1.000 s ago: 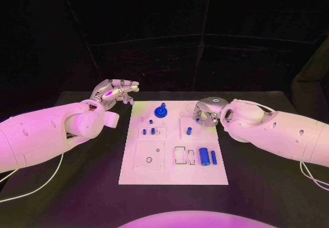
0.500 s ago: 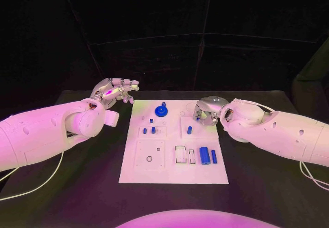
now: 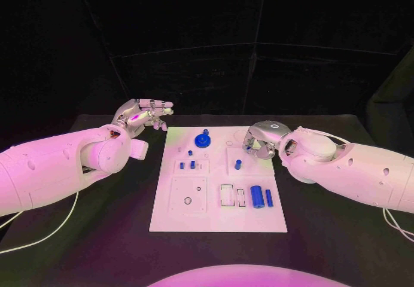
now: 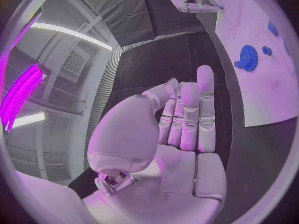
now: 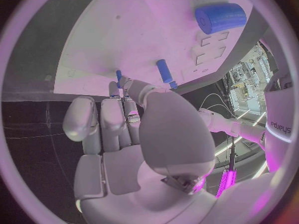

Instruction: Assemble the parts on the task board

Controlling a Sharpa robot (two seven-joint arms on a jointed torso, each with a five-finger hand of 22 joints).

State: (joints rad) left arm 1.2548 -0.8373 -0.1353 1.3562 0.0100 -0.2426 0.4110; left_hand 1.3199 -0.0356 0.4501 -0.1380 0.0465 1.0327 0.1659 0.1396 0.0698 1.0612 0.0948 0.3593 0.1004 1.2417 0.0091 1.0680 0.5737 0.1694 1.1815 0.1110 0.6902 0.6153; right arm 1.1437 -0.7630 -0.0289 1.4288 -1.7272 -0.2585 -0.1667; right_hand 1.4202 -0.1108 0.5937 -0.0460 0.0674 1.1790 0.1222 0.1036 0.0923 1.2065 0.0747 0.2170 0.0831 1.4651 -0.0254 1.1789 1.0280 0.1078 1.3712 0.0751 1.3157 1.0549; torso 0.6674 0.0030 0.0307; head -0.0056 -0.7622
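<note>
Task board (image 3: pixel 220 179) lies mid-table; right hand (image 3: pixel 259 143) has been drawn slightly back over its far right corner, a small blue peg (image 5: pixel 119 77) apparently pinched; left hand (image 3: pixel 142 115) empty, fingers loosely apart; insertion judged pending

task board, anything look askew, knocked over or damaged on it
Nothing stands out. The task board lies flat and square on the table, the blue gear sits near its far edge, and the large blue cylinder and small blue pegs look undamaged.
</note>
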